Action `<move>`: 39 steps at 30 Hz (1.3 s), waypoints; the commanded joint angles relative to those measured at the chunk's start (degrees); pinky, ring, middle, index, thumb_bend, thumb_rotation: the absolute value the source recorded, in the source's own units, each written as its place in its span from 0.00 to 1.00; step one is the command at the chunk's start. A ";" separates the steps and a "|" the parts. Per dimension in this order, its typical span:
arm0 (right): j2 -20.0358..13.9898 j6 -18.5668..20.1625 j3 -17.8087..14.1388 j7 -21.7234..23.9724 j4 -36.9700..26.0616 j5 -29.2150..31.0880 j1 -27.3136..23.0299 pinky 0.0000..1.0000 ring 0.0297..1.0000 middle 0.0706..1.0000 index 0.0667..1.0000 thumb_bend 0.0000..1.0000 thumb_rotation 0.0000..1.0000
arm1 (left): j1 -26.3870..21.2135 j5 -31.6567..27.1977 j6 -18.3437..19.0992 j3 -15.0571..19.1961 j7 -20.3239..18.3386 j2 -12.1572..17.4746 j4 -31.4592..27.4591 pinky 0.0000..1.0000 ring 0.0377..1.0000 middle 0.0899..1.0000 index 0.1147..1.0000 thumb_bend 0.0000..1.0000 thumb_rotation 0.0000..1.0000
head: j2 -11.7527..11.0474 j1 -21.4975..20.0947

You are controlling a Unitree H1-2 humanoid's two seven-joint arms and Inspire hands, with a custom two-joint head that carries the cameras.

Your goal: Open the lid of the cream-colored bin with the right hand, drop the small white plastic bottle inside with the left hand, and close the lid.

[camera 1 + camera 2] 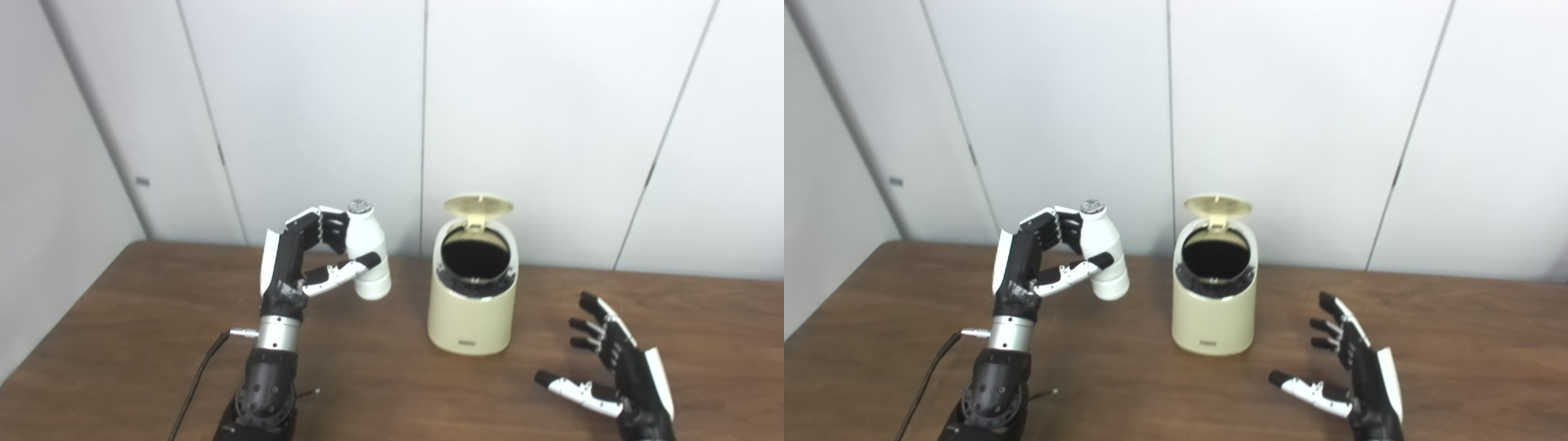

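Observation:
The cream-colored bin stands on the wooden table near its middle. Its round lid is flipped up at the back and the dark opening shows. My left hand is shut on the small white plastic bottle and holds it in the air, roughly upright, to the left of the bin and about level with its top. My right hand is open and empty, low over the table to the right of the bin, fingers spread. The bin also shows in the right eye view.
A black cable runs along the left forearm down to the table's front edge. White wall panels stand close behind the table's far edge. Bare tabletop lies between the bin and each hand.

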 commanded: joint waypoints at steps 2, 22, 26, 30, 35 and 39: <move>0.64 -4.18 0.52 -1.33 0.82 -0.86 -2.27 0.70 0.79 0.87 0.85 0.77 0.09 | -4.01 0.66 -2.69 -0.52 -0.02 -0.68 -1.61 0.38 0.42 0.43 0.44 0.50 0.00 | -0.23 -0.29; 1.50 -6.23 1.65 -3.54 2.66 -2.03 -2.99 0.70 0.79 0.87 0.85 0.77 0.08 | -10.45 0.57 -2.94 -8.07 4.59 -4.82 5.29 0.40 0.43 0.43 0.43 0.50 0.00 | -1.14 -3.20; 1.39 -7.24 1.81 -3.81 3.13 -2.30 -3.15 0.68 0.78 0.86 0.84 0.77 0.10 | -10.99 0.42 -2.94 -9.67 6.59 -4.98 7.13 0.40 0.43 0.43 0.43 0.50 0.00 | -1.13 -3.62; 1.50 -7.53 1.97 -3.71 2.96 -2.10 -3.04 0.68 0.78 0.86 0.85 0.77 0.12 | -11.85 1.42 -2.95 -11.55 10.04 -4.67 9.19 0.40 0.43 0.43 0.43 0.50 0.00 | -1.01 -4.01; 1.69 -7.34 2.16 -3.58 2.31 -2.15 -2.73 0.69 0.79 0.86 0.85 0.77 0.13 | -12.93 2.07 -2.95 -14.71 15.06 -3.67 11.43 0.39 0.43 0.44 0.42 0.50 0.00 | -0.88 -4.48; 1.92 -7.32 2.25 -3.66 2.02 -2.09 -2.58 0.69 0.79 0.87 0.85 0.77 0.13 | -13.82 1.92 -2.95 -17.39 18.81 -2.83 13.11 0.39 0.43 0.44 0.42 0.50 0.00 | -0.86 -4.83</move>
